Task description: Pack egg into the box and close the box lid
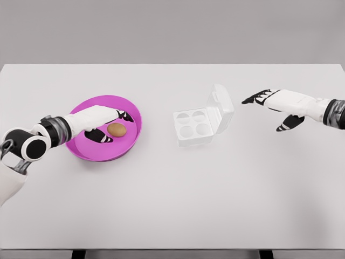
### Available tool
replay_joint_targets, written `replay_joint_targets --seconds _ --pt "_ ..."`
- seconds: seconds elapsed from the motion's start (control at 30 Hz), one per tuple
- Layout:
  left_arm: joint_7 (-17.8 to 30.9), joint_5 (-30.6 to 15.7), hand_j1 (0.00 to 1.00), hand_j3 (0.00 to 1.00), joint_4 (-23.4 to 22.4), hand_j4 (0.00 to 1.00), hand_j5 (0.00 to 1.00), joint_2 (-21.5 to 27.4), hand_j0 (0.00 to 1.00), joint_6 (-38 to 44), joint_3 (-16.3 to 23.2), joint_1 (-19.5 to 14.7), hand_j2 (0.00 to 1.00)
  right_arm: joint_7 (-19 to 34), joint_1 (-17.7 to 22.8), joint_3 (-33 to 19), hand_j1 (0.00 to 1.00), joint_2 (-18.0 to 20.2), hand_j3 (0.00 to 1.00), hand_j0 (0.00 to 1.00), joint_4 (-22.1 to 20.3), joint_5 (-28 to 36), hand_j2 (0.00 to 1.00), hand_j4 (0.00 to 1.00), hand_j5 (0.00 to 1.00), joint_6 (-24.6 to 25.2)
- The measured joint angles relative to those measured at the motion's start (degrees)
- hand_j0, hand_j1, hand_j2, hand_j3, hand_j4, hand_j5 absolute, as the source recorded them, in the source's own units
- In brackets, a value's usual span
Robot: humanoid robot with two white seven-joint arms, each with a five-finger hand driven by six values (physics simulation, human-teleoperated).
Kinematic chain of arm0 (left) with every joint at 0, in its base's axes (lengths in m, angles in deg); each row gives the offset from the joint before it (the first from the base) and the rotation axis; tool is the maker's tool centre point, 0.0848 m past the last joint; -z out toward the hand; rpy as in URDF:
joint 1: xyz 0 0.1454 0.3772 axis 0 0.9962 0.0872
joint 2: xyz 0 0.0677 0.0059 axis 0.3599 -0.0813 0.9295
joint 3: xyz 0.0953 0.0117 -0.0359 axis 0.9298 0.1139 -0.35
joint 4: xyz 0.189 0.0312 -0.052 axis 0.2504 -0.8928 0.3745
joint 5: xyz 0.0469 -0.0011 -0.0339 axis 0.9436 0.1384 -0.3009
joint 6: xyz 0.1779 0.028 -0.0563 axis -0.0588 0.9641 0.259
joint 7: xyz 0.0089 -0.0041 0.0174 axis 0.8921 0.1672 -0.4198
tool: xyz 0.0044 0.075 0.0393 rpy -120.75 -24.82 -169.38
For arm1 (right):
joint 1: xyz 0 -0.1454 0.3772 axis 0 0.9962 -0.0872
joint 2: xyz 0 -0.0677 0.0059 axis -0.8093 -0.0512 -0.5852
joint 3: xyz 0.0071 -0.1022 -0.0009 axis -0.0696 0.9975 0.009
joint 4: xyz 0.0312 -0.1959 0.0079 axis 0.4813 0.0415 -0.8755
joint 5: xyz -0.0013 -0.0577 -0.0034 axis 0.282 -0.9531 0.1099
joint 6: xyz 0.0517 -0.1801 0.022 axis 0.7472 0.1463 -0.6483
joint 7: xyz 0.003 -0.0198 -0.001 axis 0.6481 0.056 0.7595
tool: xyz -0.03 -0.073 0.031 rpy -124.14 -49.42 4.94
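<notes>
A brown egg (116, 129) lies in a magenta bowl (89, 154) on the left of the white table. My left hand (110, 125) reaches into the bowl with its fingers spread around the egg, thumb below it and fingers above, not closed on it. A clear plastic egg box (195, 128) with four empty cups stands at the middle, its lid (221, 107) raised upright on the right side. My right hand (269, 105) hovers open to the right of the lid, fingers stretched toward it, apart from it.
The white table (172, 205) spreads wide in front of the bowl and box. Its far edge runs along the grey wall behind.
</notes>
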Motion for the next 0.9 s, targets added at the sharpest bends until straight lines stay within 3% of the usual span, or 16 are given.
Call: replay_joint_targets --seconds 0.4,0.6,0.83,0.9 --pt "0.0 0.0 0.76 0.76 -0.5 0.76 0.76 -0.6 0.76 0.3 0.3 0.0 0.76 0.0 0.1 0.0 1.0 0.0 1.0 1.0 -0.1 0.0 1.0 1.0 1.0 0.0" --pt "0.0 0.0 0.67 0.67 -0.9 0.67 0.67 -0.7 0.67 0.3 0.4 0.0 0.67 0.0 0.1 0.0 1.0 0.2 1.0 1.0 -0.2 0.0 1.0 1.0 1.0 0.0" --pt "0.0 -0.2 0.67 0.67 -0.8 0.67 0.67 -0.6 0.67 0.3 0.4 0.1 0.67 0.0 0.1 0.0 1.0 0.3 1.0 1.0 -0.2 0.0 1.0 1.0 1.0 0.0" --pt "0.0 -0.3 0.61 0.61 -0.8 0.61 0.61 -0.6 0.61 0.8 0.4 0.1 0.61 0.0 0.1 0.0 1.0 0.3 1.0 1.0 -0.2 0.0 1.0 1.0 1.0 0.0"
